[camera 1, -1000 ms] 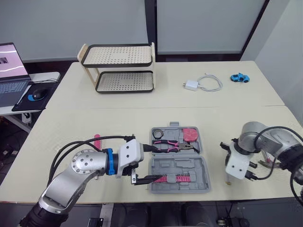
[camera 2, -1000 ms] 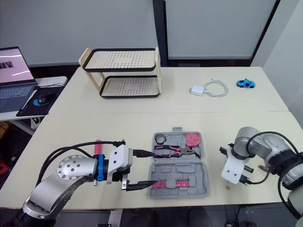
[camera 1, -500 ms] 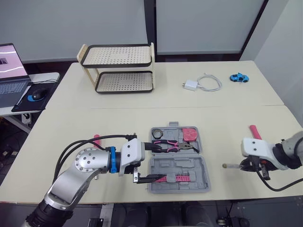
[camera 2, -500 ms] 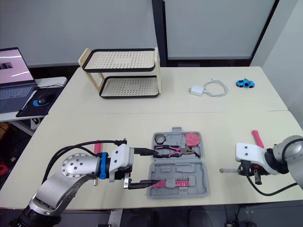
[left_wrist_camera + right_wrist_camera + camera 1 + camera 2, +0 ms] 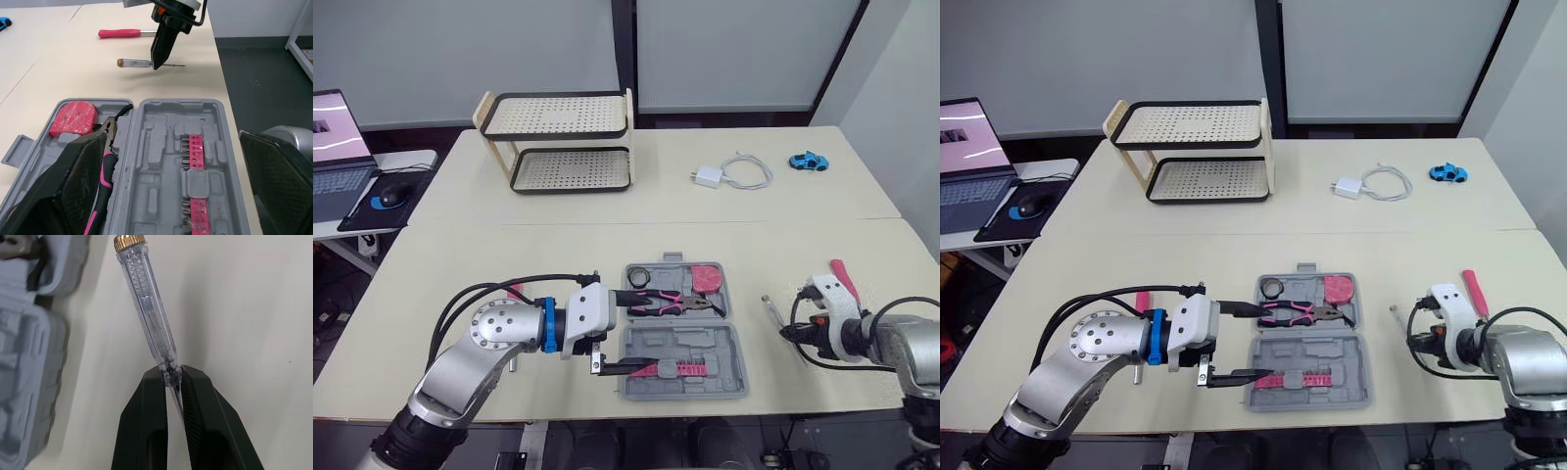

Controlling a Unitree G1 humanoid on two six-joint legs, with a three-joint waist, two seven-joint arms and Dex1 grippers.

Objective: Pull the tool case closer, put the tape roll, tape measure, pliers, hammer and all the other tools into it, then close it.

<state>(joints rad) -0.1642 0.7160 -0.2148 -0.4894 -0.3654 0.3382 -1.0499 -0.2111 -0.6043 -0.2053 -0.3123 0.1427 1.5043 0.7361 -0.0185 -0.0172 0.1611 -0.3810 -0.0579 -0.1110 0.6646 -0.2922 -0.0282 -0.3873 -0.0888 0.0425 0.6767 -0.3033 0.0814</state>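
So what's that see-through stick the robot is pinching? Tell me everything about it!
It's a screwdriver with a clear plastic handle, a gold cap on the end, a little spring inside and a thin metal shaft. The right gripper has its black fingers shut on it where handle meets shaft. It lies about level, low over the table, right of the open grey case, cap toward the case but not touching it. I can't tell if it touches the table.
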